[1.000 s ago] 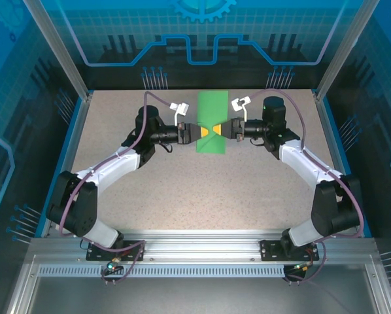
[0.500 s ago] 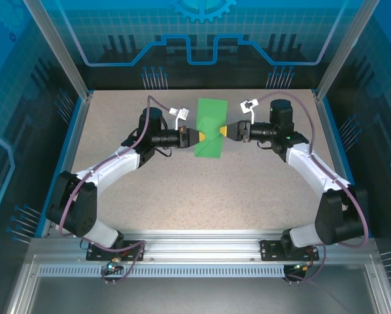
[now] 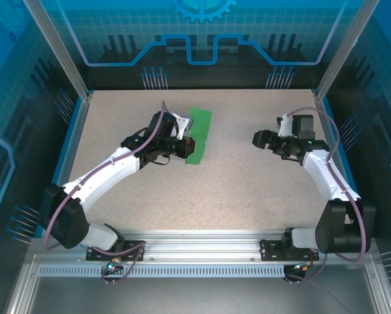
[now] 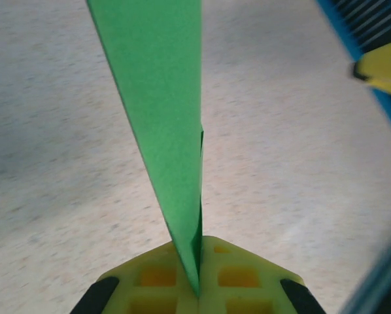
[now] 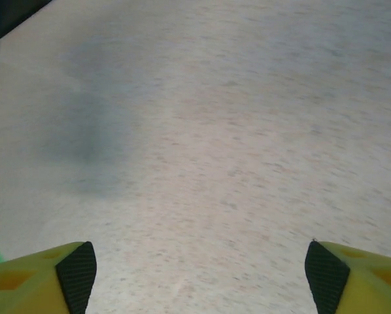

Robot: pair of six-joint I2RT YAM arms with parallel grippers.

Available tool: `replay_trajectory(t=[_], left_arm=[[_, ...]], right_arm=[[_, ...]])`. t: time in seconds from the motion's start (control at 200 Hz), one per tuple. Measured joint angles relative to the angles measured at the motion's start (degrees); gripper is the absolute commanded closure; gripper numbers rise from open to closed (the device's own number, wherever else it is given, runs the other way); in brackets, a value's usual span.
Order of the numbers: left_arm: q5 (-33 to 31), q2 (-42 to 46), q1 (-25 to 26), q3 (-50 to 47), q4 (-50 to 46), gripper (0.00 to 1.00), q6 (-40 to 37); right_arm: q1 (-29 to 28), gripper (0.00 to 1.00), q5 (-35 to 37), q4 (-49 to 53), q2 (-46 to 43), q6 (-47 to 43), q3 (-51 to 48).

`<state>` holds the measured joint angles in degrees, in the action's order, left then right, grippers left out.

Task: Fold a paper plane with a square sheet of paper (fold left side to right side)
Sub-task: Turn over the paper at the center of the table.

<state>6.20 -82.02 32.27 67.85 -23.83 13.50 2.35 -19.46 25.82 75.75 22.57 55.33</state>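
Paper [image 4: 163,118] sits pinched edge-on in left end effector [image 4: 197,291]; right end effector [image 5: 199,271] gapes wide, well apart.

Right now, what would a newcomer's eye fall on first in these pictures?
The bright green sheet of paper stands out against the speckled table, left of centre, folded into a narrow strip. The left gripper is shut on its left edge; the wrist view shows the paper pinched between the yellow fingers. The right gripper hangs off to the right, jaws wide open, holding nothing.
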Motion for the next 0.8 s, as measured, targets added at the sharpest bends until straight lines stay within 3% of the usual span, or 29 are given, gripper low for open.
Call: replay_trajectory(t=[0.205, 0.455, 0.61, 0.8], left_arm=[[-17.53, -3.45, 5.4, 6.6, -10.4, 1.0, -2.25], [-37.68, -15.87, 11.43, 18.49, -23.82, 1.0, -2.91], [-44.44, -23.96, 13.33, 26.56, -32.59, 1.0, 0.61], [-47.54, -33.48, 13.84, 34.99, -43.43, 1.0, 7.54]], right_arm=[[4.42, 0.0, 7.72, 4.5, -2.03, 1.16, -2.58], [4.79, 0.0, 12.13, 7.19, -2.4, 1.14, -3.02], [4.83, 0.0, 13.35, 7.63, -2.8, 1.14, -3.54], [4.85, 0.0, 13.33, 7.76, -2.78, 1.14, -3.91]])
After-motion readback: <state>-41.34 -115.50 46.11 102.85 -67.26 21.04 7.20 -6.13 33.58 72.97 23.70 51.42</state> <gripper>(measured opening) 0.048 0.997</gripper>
